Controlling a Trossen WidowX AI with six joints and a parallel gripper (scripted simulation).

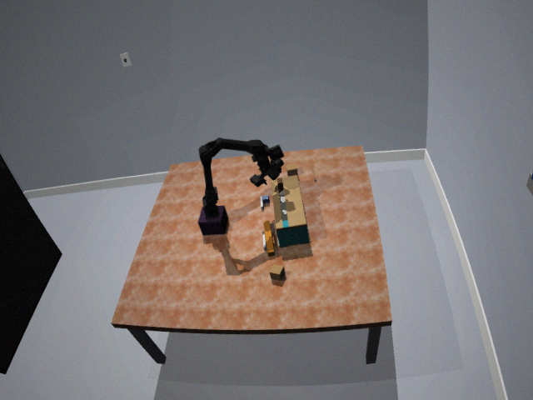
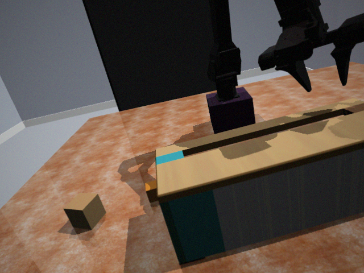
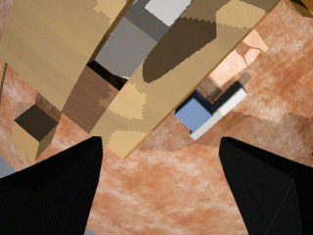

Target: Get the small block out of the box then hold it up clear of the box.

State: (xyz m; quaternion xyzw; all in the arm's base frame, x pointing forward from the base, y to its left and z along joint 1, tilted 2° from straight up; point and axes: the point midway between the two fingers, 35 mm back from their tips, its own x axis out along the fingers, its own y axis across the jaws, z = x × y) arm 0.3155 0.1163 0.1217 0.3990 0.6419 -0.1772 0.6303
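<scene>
A long box (image 1: pixel 296 217) (image 2: pixel 205 173) (image 3: pixel 59 20) with a tan top lies on the table. It has a narrow slot (image 2: pixel 264 132) along the top, a cyan mark (image 2: pixel 169 157) at the slot's near end, and a teal end wall (image 1: pixel 293 236) (image 2: pixel 191 223). A small blue block (image 1: pixel 264 200) (image 3: pixel 194 114) lies on the table beside the box's arm-facing side, against a short white bar (image 3: pixel 222 108). My gripper (image 1: pixel 265 177) (image 2: pixel 325 84) (image 3: pixel 162 147) is open and empty. It hangs in the air above the box's far end, with the blue block below it.
A tan cube (image 1: pixel 277 272) (image 2: pixel 85 210) stands on the table past the teal end. Another tan cube (image 1: pixel 292 171) (image 3: pixel 33 127) stands at the box's far end. An orange piece (image 1: pixel 269 237) (image 2: pixel 151 186) lies along the box near the teal end. The arm's purple base (image 1: pixel 212 222) (image 2: pixel 230 111) stands left of the box.
</scene>
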